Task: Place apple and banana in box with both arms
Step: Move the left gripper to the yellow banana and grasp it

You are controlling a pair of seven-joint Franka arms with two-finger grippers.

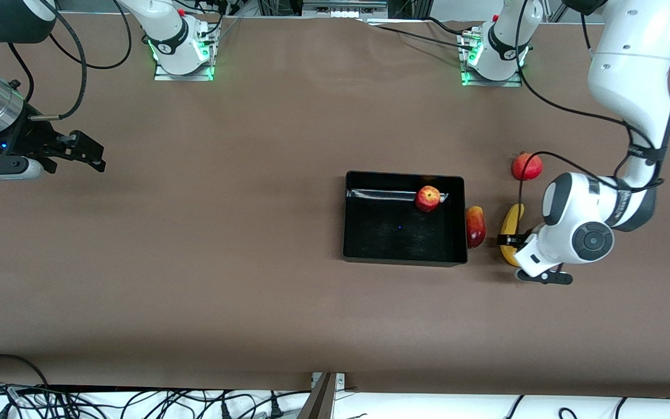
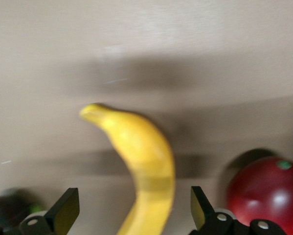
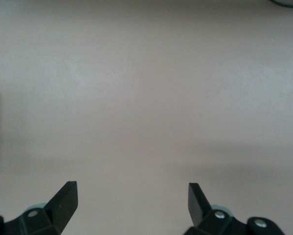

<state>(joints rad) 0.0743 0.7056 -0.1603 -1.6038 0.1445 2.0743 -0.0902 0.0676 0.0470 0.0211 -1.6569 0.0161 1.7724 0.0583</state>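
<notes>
The apple (image 1: 428,198) lies inside the black box (image 1: 370,244), close to the wall nearest the robots' bases. On the table beside the box, toward the left arm's end, lies the yellow banana (image 1: 512,220). My left gripper (image 1: 521,256) is down over the banana's nearer half and stands open. In the left wrist view the banana (image 2: 141,152) runs between the two spread fingers of the left gripper (image 2: 132,196), and neither finger touches it. My right gripper (image 1: 93,156) hangs open and empty over bare table at the right arm's end; in its own wrist view the right gripper (image 3: 131,188) has only tabletop below it.
A red-yellow mango (image 1: 475,226) lies between the box and the banana, against the box's wall. A round red fruit (image 1: 527,166) sits farther from the front camera than the banana. A dark red fruit (image 2: 266,196) shows beside one left finger. Cables trail along the table's near edge.
</notes>
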